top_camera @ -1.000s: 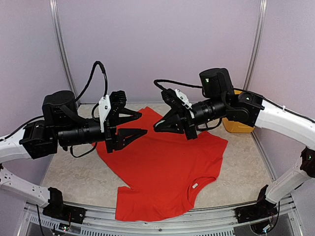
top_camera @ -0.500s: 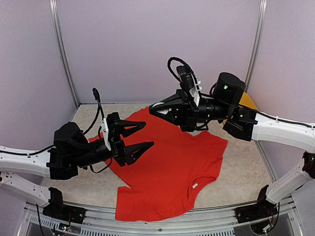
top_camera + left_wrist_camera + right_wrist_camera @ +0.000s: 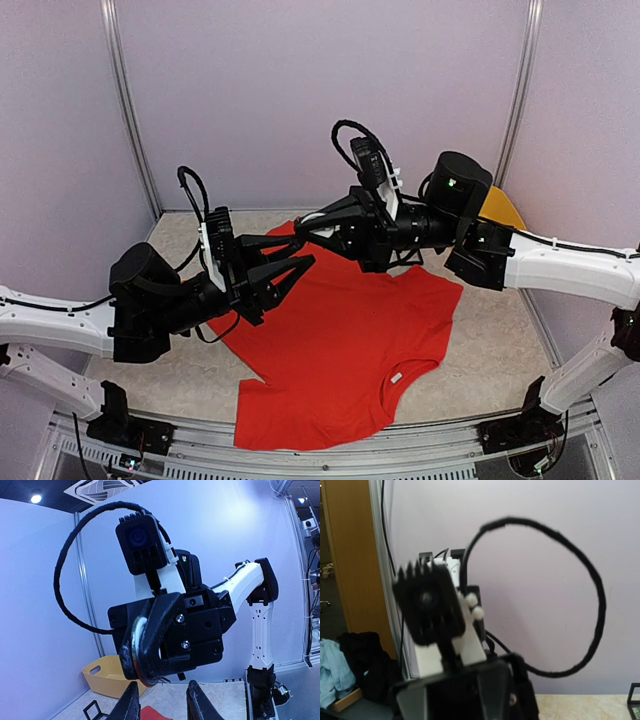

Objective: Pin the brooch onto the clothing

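The red T-shirt lies flat on the table with its white label toward the near side. My right gripper hovers above the shirt's far left part. It is shut on the brooch, a round disc with a silver rim and reddish lower edge, seen edge-on in the left wrist view. My left gripper is open and empty. It points up at the right gripper's tips from just below and to the left. Its fingertips sit just under the brooch. The right wrist view is blurred and shows mainly the left arm's wrist camera.
A yellow bin stands at the back right behind the right arm; it also shows in the left wrist view. A small black frame stands on the table near it. Purple walls close in the back and sides.
My left gripper has risen and moved right, closing in under the right gripper's tips. My right gripper has shifted slightly left toward it, still holding the brooch.
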Robot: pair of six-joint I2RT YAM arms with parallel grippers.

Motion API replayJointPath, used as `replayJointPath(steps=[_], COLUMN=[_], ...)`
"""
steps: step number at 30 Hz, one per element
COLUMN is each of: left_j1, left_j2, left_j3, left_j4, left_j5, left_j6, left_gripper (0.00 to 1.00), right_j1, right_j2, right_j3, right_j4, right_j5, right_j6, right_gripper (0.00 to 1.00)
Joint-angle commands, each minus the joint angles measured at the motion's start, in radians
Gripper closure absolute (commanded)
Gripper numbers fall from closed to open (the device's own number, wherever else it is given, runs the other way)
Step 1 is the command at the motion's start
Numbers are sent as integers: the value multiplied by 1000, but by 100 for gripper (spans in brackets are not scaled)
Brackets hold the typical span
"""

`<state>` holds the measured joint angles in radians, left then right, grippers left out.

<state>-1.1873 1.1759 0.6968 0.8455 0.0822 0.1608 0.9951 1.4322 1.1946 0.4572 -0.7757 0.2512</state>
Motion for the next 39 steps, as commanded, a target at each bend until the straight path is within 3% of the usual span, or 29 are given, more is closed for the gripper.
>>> replayJointPath(steps=[1,8,10,15,17,23,30,39], left_j1=[-2,12,23,32,33,41,43,46], left_j2=[18,36,35,26,25,32,38,22], left_j3=[56,64,64,55,55,52,32,33], left_j4=[36,47,45,59,68,107,75,65], left_j5=[-10,2,13,42,45,78,143,203], left_j6=[-31,-41,-52,-73,-78,-99,-75,-66], left_gripper=[74,91,100,100,94,90,77,73], right_j1=[14,19,19,19,18,20,20,20], right_j2=[8,14,15,20,25,34,10,9], right_j3=[20,26,29,35,34,42,39,34], right_j4=[13,8,5,-5,-7,-4,-9,-15], right_j5=[-19,-28,-31,-31,-31,-39,-28,-12], right_j6=[-10,-11,-12,-17,-18,-16,-29,-37], right_gripper=[100,100,100,100,100,100,100,100])
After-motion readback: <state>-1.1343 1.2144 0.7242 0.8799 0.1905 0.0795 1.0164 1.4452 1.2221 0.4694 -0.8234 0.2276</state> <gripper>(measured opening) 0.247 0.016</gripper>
